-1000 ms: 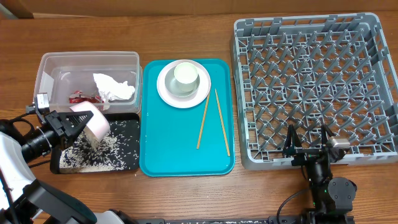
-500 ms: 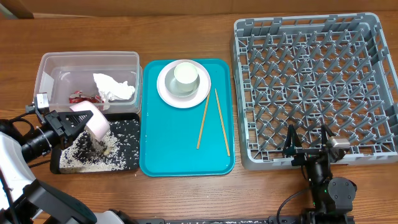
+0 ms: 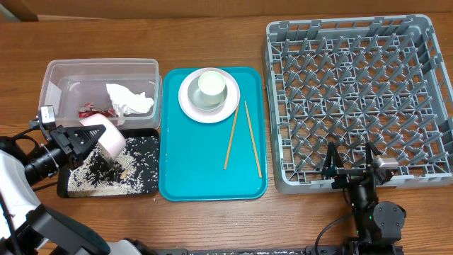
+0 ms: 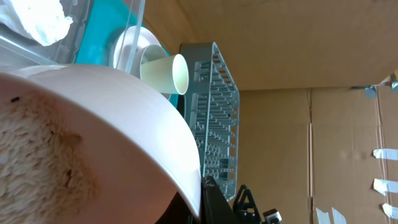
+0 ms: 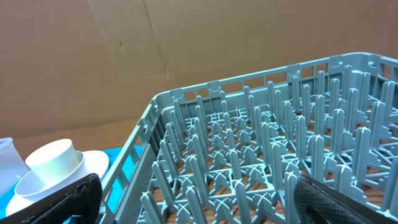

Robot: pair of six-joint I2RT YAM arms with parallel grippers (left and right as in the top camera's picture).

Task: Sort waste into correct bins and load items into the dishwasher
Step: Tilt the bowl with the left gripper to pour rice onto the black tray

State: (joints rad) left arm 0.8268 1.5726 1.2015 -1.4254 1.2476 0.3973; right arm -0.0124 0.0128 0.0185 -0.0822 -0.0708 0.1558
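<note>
Matt grey plastic rack (image 3: 357, 99), glossy teal tray (image 3: 202, 159), wooden table (image 3: 212, 42).

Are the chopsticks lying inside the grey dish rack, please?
No, both chopsticks lie on the teal tray, beside the dish rack.

Bright, even light; faint shadows

Teal serving tray (image 3: 198, 166) on wooden table (image 3: 212, 35).
</note>
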